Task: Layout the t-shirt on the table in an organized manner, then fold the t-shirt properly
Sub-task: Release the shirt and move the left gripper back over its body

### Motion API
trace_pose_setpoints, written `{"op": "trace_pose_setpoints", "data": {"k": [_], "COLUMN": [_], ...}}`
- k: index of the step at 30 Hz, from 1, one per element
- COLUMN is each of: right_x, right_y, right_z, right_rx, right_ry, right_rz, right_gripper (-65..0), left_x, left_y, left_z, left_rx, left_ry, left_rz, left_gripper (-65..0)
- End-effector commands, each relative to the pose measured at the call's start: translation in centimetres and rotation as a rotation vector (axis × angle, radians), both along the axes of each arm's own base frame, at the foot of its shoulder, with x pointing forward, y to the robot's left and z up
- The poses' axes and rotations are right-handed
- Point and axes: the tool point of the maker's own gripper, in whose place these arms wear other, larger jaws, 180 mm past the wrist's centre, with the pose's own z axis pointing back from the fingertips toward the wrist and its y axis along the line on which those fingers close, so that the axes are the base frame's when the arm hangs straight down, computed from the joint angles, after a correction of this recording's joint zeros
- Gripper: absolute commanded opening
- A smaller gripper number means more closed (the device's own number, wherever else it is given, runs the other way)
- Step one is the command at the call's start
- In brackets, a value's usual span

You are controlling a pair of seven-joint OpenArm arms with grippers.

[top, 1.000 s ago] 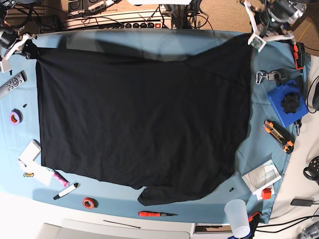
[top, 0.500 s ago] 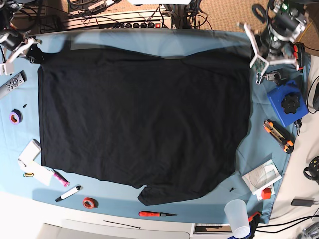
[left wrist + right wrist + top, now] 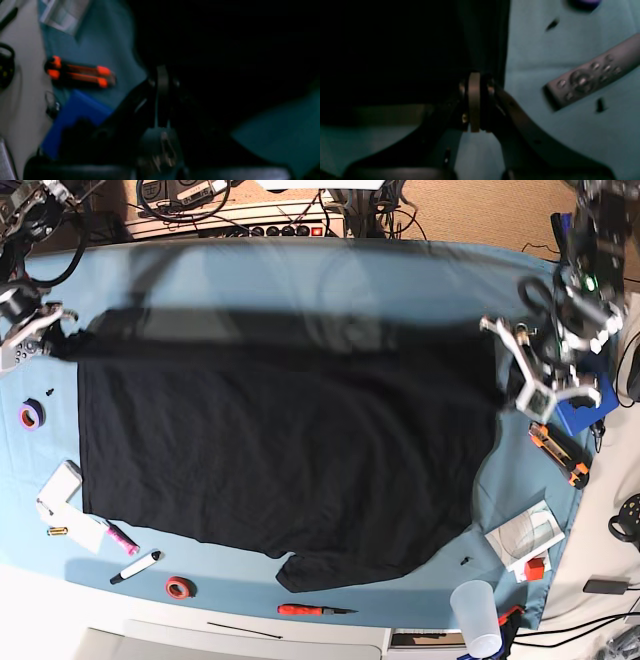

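Note:
The black t-shirt point(image 3: 290, 450) lies spread over the light blue table point(image 3: 300, 270), with its far edge lifted and blurred. My left gripper point(image 3: 530, 392) is at the shirt's far right corner, and the left wrist view shows the gripper point(image 3: 162, 75) shut on dark fabric point(image 3: 225, 50). My right gripper point(image 3: 55, 340) holds the far left corner; the right wrist view shows this gripper point(image 3: 474, 82) shut on black cloth point(image 3: 395, 50). One sleeve pokes out at the near edge point(image 3: 320, 572). No print shows.
Right of the shirt are a blue box point(image 3: 75, 117), an orange-black utility knife point(image 3: 560, 452) and a plastic cup point(image 3: 476, 615). On the left lie a grey remote point(image 3: 592, 80), purple tape point(image 3: 31, 415), a marker point(image 3: 133, 566) and red tape point(image 3: 180, 587). A red screwdriver point(image 3: 310, 610) lies near the front.
Both grippers have moved from the table's far edge toward the near side, carrying the shirt's far edge with them. That edge now sits farther from the back of the table.

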Motion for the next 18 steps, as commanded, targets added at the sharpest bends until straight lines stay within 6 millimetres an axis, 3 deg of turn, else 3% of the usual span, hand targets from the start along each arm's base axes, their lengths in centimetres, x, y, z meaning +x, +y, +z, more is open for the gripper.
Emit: {"op": "trace_pose_setpoints", "data": {"k": [1,5,10,14,18], "right_x": [0.9,1.9,2.4,3.0,4.1], "right_y": [-0.6,-1.0,-1.7,-2.0,-2.2], "right_z": [1.8,2.0,0.0,-1.3,-2.2], "right_rx": [-0.032,-0.019,0.075,0.142,0.166], "right_ry": [-0.058,-0.080,-0.073,-0.068,-0.065], "right_rz": [0.002,-0.015,-0.054,-0.080,-0.093], "right_gripper": [-65.0,-65.0,-65.0,-65.0,-65.0], "left_x": [1.0,3.6,6.7,9.1,12.0], "left_y": [0.3,0.4,-1.5,-2.9,-2.8], "left_z": [1.0,0.8,0.6,-0.2,-0.6], "left_rx": [-0.005,-0.029,-0.024,0.075,0.152], "left_ry": [-0.036,-0.039,-0.047,-0.056,-0.075], "left_rz": [-0.011,-0.016,-0.070,-0.120,-0.086], "left_gripper": [-65.0,-65.0,-65.0,-65.0,-65.0]}}
